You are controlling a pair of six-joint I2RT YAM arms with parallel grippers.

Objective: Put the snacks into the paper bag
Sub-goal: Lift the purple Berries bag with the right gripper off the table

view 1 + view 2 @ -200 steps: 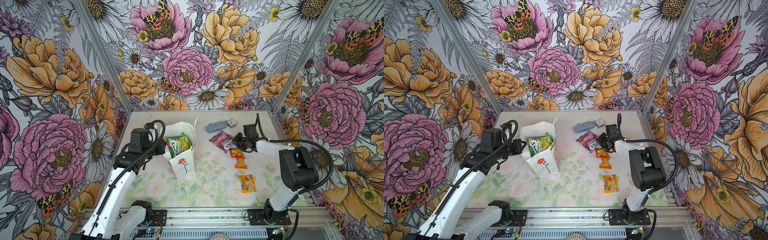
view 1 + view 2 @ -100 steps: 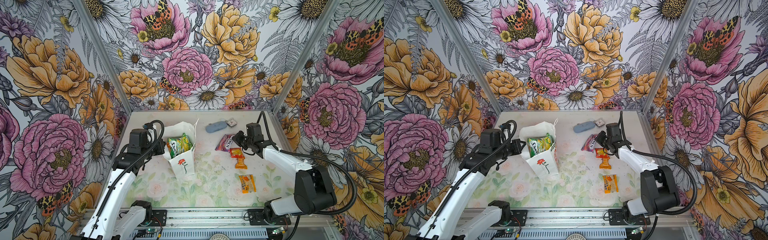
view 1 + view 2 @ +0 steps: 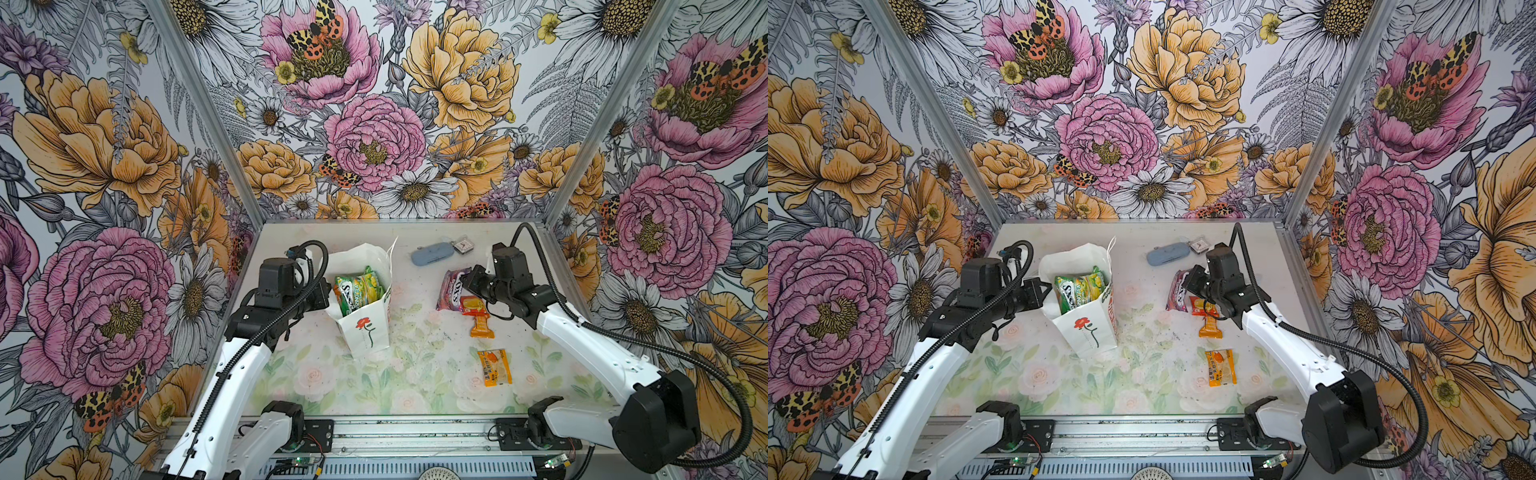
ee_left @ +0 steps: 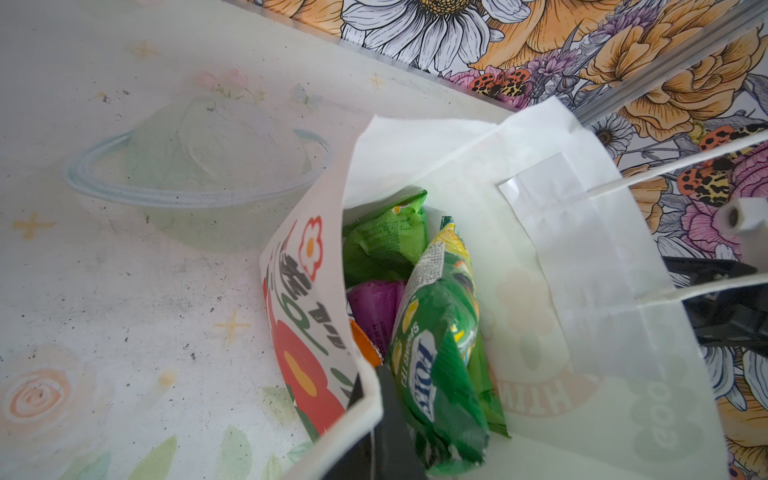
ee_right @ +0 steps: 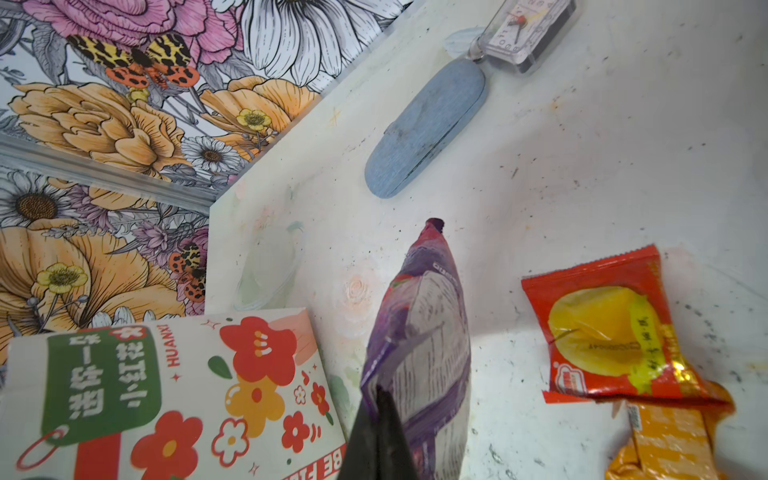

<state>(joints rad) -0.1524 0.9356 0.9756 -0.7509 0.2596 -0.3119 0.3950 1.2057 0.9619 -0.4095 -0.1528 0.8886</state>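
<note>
Pink packet [image 3: 451, 293] is pinched by one end in the right gripper [image 3: 468, 279] near the table's [image 3: 415, 374] back right; the paper bag [image 3: 365, 332], rim pinched by the left gripper [image 3: 330, 293], stands leftward.

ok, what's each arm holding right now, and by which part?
Right gripper: jaws shut on one end of the pink packet. Left gripper: jaws pinch the paper bag by the rim of its open mouth.
</note>
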